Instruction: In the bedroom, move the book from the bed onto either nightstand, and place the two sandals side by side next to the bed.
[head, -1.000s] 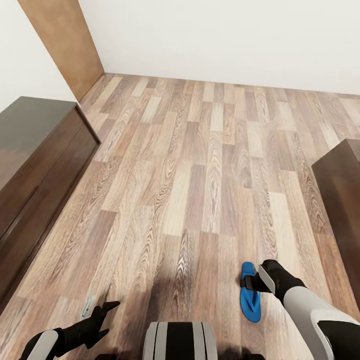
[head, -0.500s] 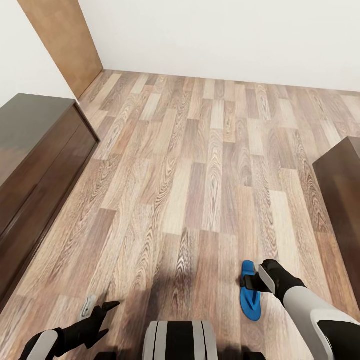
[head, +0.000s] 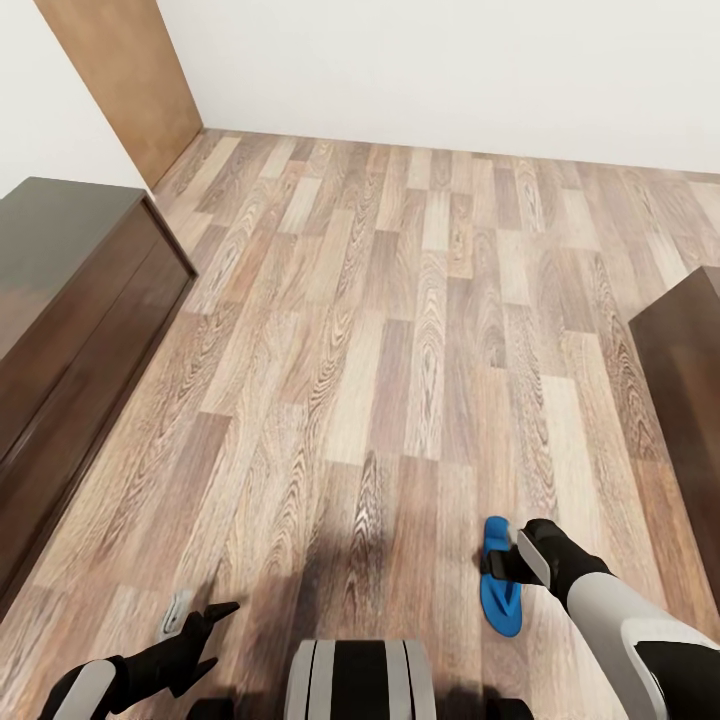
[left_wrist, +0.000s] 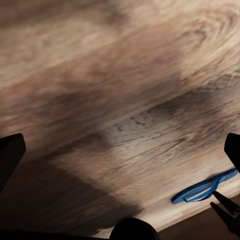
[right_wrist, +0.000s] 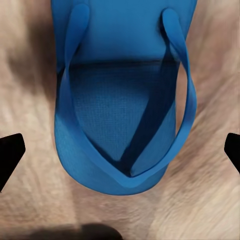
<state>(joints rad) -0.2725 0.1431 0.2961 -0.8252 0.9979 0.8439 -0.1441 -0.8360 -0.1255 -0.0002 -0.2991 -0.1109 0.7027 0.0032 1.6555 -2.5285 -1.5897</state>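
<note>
Head view, L to R. Dark wood cabinet (head: 70, 300) at far L edge; can't tell if it's a nightstand. My left gripper (head: 192, 618) hangs low over the wood floor (head: 400, 330), fingers apart, nothing in it. Right gripper (head: 508, 562) sits directly above one blue sandal (head: 499, 590); in the wrist cam its finger tips stand wide either side of the sandal (right_wrist: 122, 100), not clamped. Dark furniture block (head: 690, 400) at R edge. Left wrist cam catches a blue sandal (left_wrist: 202, 189) lying flat on the floor.

Progress, my est.: early. No sandal gripped, pair not set by bed. Book and bed not seen; book step open.
</note>
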